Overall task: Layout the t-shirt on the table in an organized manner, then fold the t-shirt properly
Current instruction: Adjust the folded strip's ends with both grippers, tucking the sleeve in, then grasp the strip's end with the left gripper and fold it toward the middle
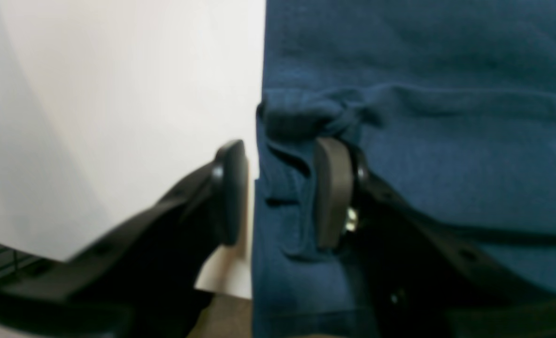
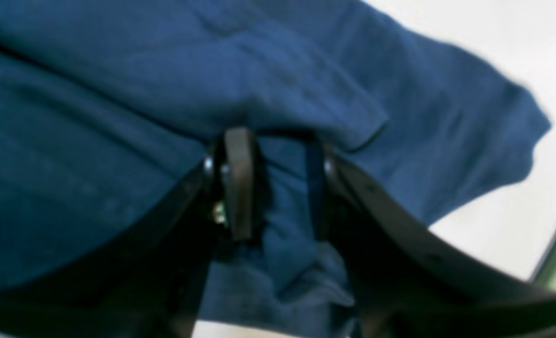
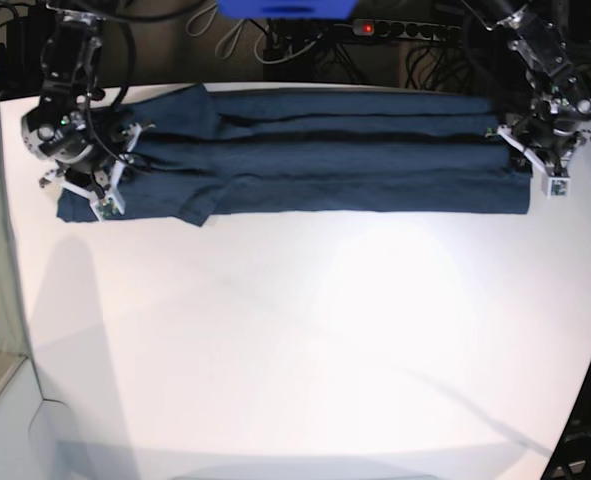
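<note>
Two claws sit at opposite ends of your cloth, so start there. Your left claw (image 1: pixel 282 192) stands with its jaws apart, straddling the side edge of the plain dark navy-blue cotton t-shirt (image 3: pixel 325 150): one pad rests over bare white bench (image 3: pixel 305 340), the other lies on the fabric just beside a bunched ridge, and nothing is pinched between them. Your right claw (image 2: pixel 278 183) is also apart, with a soft hump of cloth rising between the pads; whether either pad presses on it is hard to say, as that view is blurred. The shirt lies as a long, narrow folded band along the far side of the matte white bench, a short sleeve poking out near the right claw. Expect it to handle as light, limp and compliant: it will sag and drape the moment you lift it, and layers may slide over one another and undo the fold. Take hold at the outer corners of the band, biting through every layer at the edge rather than a top wrinkle, and keep both ends level and taut.
</note>
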Action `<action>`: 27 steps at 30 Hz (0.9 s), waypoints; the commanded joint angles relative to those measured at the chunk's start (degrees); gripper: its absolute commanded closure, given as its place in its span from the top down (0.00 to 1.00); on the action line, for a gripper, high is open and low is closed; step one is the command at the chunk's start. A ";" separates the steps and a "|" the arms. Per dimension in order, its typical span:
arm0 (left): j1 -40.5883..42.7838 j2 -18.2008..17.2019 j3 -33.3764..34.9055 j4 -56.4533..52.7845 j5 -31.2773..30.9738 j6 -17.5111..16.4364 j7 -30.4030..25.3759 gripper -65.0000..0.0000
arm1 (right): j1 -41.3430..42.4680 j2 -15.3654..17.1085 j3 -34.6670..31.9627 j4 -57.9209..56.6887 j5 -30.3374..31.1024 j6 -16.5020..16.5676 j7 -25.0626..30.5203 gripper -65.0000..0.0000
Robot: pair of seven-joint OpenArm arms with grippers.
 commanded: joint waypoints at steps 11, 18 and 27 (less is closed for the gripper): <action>-0.25 0.17 -2.66 0.36 1.14 0.10 1.25 0.76 | -2.41 0.24 -0.42 -1.70 0.26 -0.21 3.57 0.27; -1.75 0.43 -2.93 -0.79 1.14 0.10 1.16 0.78 | -2.24 0.24 -0.51 -1.70 0.26 -0.21 3.57 0.27; -2.98 2.01 -2.93 -8.87 -0.27 0.10 0.54 0.51 | -2.32 0.24 -0.59 -1.70 0.26 -0.21 3.57 0.27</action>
